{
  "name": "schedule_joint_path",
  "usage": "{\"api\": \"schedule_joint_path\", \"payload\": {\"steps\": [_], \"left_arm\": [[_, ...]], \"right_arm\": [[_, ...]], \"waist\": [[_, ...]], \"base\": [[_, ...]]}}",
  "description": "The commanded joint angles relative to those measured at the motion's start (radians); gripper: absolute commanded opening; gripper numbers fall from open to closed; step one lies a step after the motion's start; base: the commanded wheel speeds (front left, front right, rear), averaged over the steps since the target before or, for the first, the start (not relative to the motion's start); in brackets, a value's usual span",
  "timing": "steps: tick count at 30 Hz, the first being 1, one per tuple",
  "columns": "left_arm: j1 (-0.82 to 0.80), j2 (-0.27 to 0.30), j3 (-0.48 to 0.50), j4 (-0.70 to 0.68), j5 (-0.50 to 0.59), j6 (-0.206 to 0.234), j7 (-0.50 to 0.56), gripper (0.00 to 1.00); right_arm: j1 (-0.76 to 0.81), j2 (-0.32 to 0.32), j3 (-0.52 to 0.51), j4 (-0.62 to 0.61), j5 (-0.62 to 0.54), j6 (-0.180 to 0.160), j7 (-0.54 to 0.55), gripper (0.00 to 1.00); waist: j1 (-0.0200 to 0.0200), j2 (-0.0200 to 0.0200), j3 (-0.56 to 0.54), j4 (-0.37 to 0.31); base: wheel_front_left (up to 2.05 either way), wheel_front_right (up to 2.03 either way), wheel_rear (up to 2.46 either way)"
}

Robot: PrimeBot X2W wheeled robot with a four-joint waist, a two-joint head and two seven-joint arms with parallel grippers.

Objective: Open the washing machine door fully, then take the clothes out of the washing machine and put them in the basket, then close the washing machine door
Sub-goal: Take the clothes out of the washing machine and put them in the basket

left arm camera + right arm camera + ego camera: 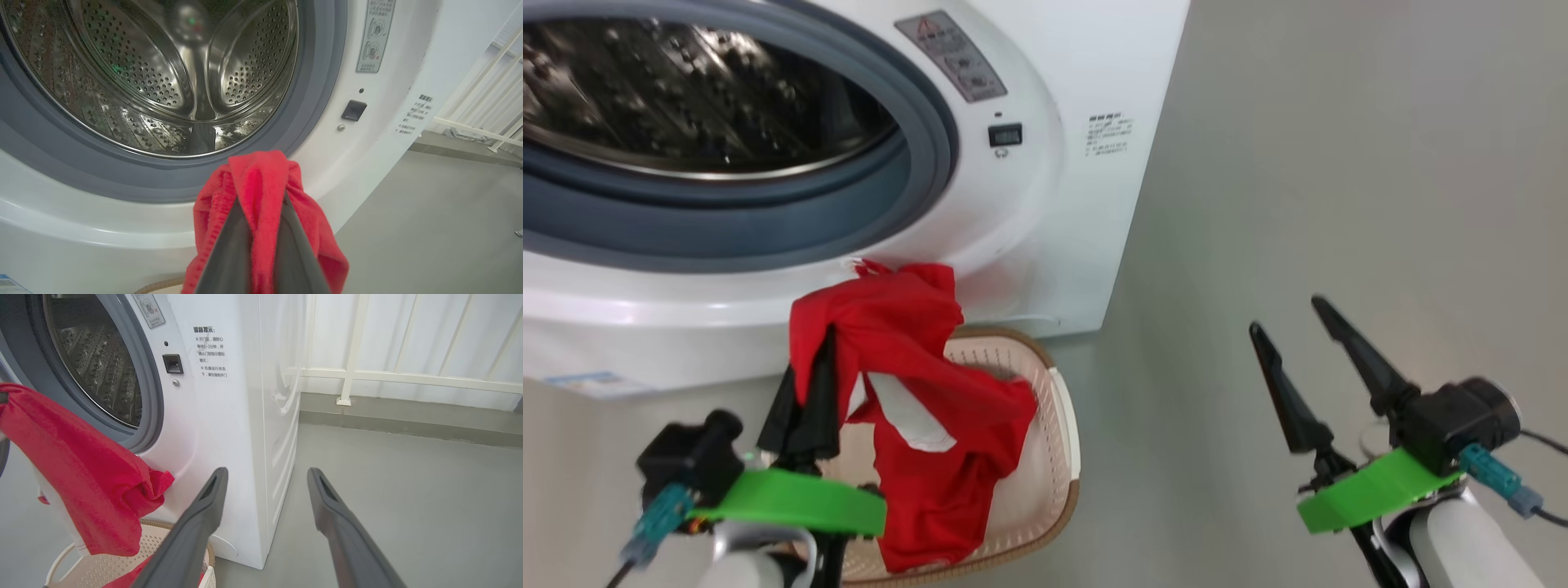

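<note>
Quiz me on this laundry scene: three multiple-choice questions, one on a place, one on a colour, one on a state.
1. Where does the red garment hang? A) from the right gripper B) from the left gripper, over the basket C) on top of the washing machine
2. What colour is the washing machine's rubber ring? A) grey B) white C) green
3. How is the right gripper? A) shut on the garment B) open, holding nothing C) shut on the basket
Answers: 1 B, its fingers pinch it above the basket; 2 A, the ring shows grey; 3 B, fingers apart, nothing between.
</note>
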Motion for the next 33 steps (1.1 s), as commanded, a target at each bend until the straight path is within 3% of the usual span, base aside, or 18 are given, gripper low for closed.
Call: {"api": "schedule_joint_path", "payload": {"steps": [1, 12, 19, 27, 33], "left_arm": [[-0.037, 0.011, 0.031, -0.016, -0.009, -0.008, -0.012, 0.00], [-0.194, -0.022, 0.020, 0.507, -0.121, -0.071, -0.056, 0.00], [-0.323, -0.029, 0.007, 0.814, -0.183, -0.097, -0.019, 0.00], [-0.450, -0.031, -0.021, 1.063, -0.232, -0.099, 0.101, 0.00], [-0.515, -0.031, -0.038, 1.154, -0.261, -0.092, 0.170, 0.00]], "right_arm": [[-0.018, -0.013, 0.014, -0.028, 0.002, 0.005, -0.006, 1.00], [-0.072, -0.014, 0.029, -0.026, 0.009, 0.005, -0.006, 1.00], [-0.088, -0.014, 0.028, -0.028, 0.011, 0.005, -0.006, 1.00], [-0.112, -0.001, 0.034, -0.033, 0.010, 0.005, -0.006, 1.00], [-0.136, 0.012, 0.040, -0.037, 0.012, 0.005, -0.006, 1.00]], "waist": [[0.0000, -0.0001, 0.041, 0.011], [0.0000, -0.0001, 0.127, -0.005], [0.0000, -0.0001, 0.169, -0.036], [0.0000, -0.0001, 0.228, -0.068], [0.0000, -0.0001, 0.276, -0.094]], "base": [[0.00, 0.00, 0.00], [0.00, 0.00, 0.00], [0.00, 0.00, 0.00], [0.00, 0.00, 0.00], [0.00, 0.00, 0.00]]}}
